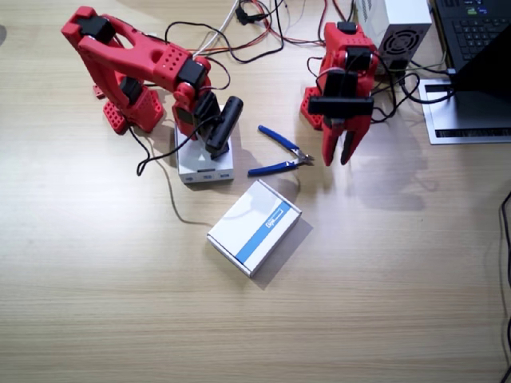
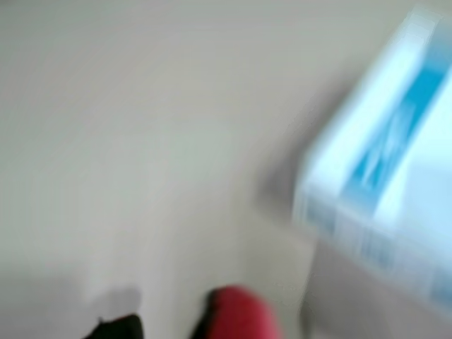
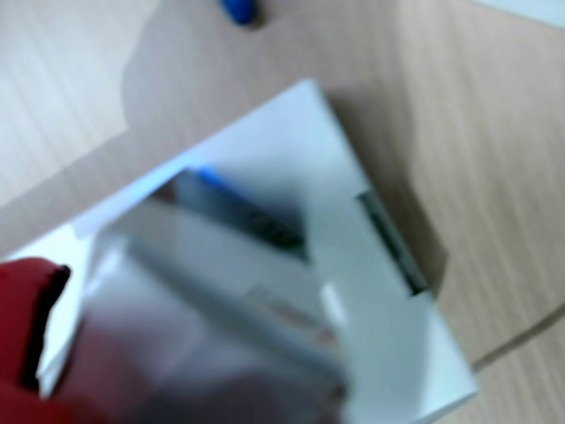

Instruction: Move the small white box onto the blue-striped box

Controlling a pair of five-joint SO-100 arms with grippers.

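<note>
One small white box [image 1: 223,128] pinched in right fingers [image 1: 217,144]; one blue-striped box [image 1: 254,226]; left fingers [image 1: 339,152] spread.

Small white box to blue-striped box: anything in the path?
Nothing visible. Bare table lies between the small white box, over the plain white box, and the blue-striped box; the pliers lie off to the side.

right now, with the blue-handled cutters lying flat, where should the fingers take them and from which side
Grip the blue-handled cutters at the pivot, where both handles meet, coming straight down from above. They lie flat on the table with handles splayed, so that is probably the narrowest, firmest spot.
</note>
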